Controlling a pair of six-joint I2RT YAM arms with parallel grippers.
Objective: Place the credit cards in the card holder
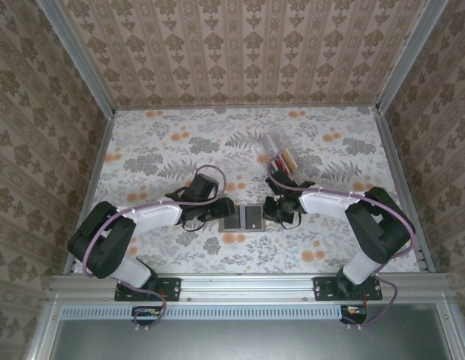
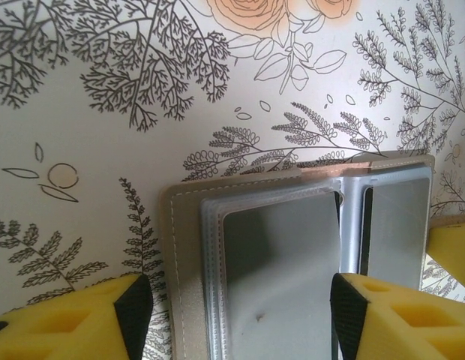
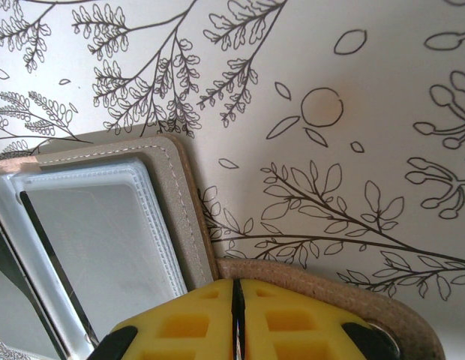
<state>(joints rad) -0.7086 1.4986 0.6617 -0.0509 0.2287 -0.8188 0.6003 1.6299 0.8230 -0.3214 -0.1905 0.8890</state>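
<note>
my left pincer hangs over the card holder with its two yellow fingers apart. one side of the holder lies between them. my right pincer has its fingers pressed together, right at the tan edge of the holder. i cannot tell if a thin bit of the flap is pinched in there.

the holder lies open and flat on the counter, in the middle, between my left pincer and my right pincer.

here is what could go wrong. the holder is light and the counter looks smooth, so a push from one side could make it slide or spin. if my right pincer lifts, the flap might fold back over the pockets. if my left pincer closes now, it could squash the see-through pockets and bend them. the pockets look thin and tight, so a card that comes in crooked could catch on the edge.

the holder has see-through pockets on both sides. they look shiny and grey, and i see no bright card in them. the clear box sits farther back on the counter, well apart from the holder. the credit cards stand in it. i can make out a red one and a tan one. none of the cards is in a pincer.
</note>
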